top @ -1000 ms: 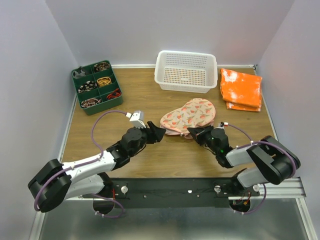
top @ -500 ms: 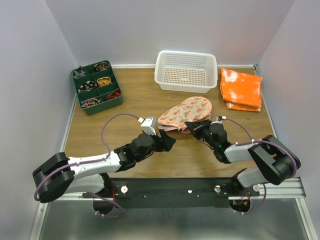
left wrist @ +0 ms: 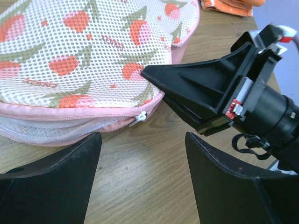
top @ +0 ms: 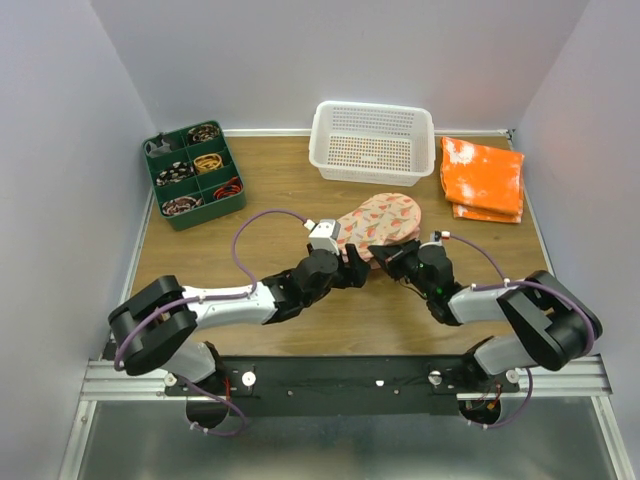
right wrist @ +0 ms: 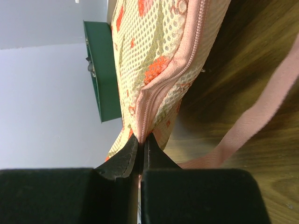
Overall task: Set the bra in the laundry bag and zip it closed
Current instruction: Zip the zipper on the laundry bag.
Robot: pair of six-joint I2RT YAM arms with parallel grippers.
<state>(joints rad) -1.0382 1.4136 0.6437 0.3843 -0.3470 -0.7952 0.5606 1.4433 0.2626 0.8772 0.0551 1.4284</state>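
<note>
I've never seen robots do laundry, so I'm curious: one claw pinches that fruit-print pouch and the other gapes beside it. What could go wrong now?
1. The zipper pull is tiny and lies against the seam of the laundry bag; the open left gripper might miss it or grab mesh.
2. The right gripper pinches only a thin edge, so tugging the zipper may pull it free.
3. The grippers sit close together and could bump.

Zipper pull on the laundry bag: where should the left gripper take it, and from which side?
Pinch the small metal zipper pull by its tab, which juts from the seam of the laundry bag toward the open left gripper. Probably best straight ahead, low over the table; the right gripper clamps the rim beside it.
</note>
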